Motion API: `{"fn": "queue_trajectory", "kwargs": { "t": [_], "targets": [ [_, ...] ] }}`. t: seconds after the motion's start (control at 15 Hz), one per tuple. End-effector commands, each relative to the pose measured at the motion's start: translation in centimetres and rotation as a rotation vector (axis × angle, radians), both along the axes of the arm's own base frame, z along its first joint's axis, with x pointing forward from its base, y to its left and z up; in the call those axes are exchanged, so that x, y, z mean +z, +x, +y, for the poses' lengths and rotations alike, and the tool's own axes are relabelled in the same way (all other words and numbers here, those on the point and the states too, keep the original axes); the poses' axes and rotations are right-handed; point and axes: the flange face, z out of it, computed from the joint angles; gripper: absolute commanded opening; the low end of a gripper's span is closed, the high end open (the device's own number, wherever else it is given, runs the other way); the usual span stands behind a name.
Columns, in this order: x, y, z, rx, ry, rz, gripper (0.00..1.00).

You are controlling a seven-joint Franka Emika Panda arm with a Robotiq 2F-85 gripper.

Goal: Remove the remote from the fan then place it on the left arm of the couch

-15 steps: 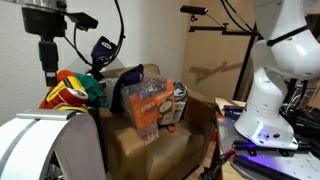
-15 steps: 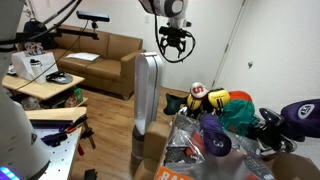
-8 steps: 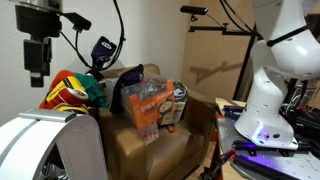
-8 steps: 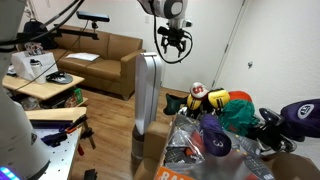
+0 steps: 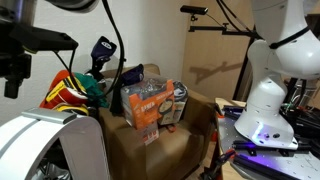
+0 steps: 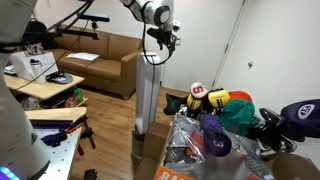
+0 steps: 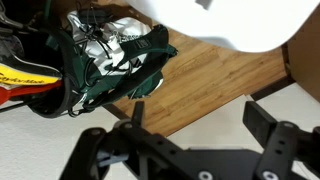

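The white round-housed fan shows at the lower left in an exterior view [image 5: 40, 140] and as a tall white upright in the other exterior view [image 6: 148, 100]. Its curved rim fills the top of the wrist view [image 7: 230, 20]. My gripper [image 6: 160, 45] hangs just above the fan's top; it is also at the left edge in an exterior view [image 5: 14, 80]. In the wrist view the gripper [image 7: 200, 120] is open and empty, with floor showing between the fingers. I cannot make out the remote in any view. The small tan-brown couch [image 5: 200, 115] stands beside the fan.
A box of packets and a dark cap are on the couch seat. The white robot base [image 5: 265, 110] stands to the right. A large brown sofa [image 6: 100, 50] and a desk [image 6: 40, 85] are in the background. A green bag lies on the wooden floor [image 7: 200, 85].
My gripper has moved sideways from beside the fan to just over its top. Nothing was picked up.
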Motion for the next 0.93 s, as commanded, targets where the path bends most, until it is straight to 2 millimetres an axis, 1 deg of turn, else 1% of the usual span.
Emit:
{"fn": "queue_trajectory", "kwargs": {
  "t": [0.0, 0.13, 0.2, 0.33, 0.67, 0.73, 0.87],
  "targets": [
    [3.6, -1.5, 2.7, -0.185, 0.048, -0.055, 1.00],
    [4.9, -2.3, 4.2, -0.288, 0.059, -0.066, 1.00],
    [5.1, -2.5, 4.9, -0.343, 0.058, -0.072, 1.00],
    [4.8, -3.1, 5.6, -0.449, 0.044, -0.060, 1.00],
    [3.3, -6.0, 6.4, -0.709, 0.041, 0.039, 1.00],
    [3.0, -6.5, 6.6, -0.751, 0.037, 0.050, 1.00],
    [2.9, -7.4, 7.0, -0.776, 0.027, 0.048, 1.00]
  ]
}}
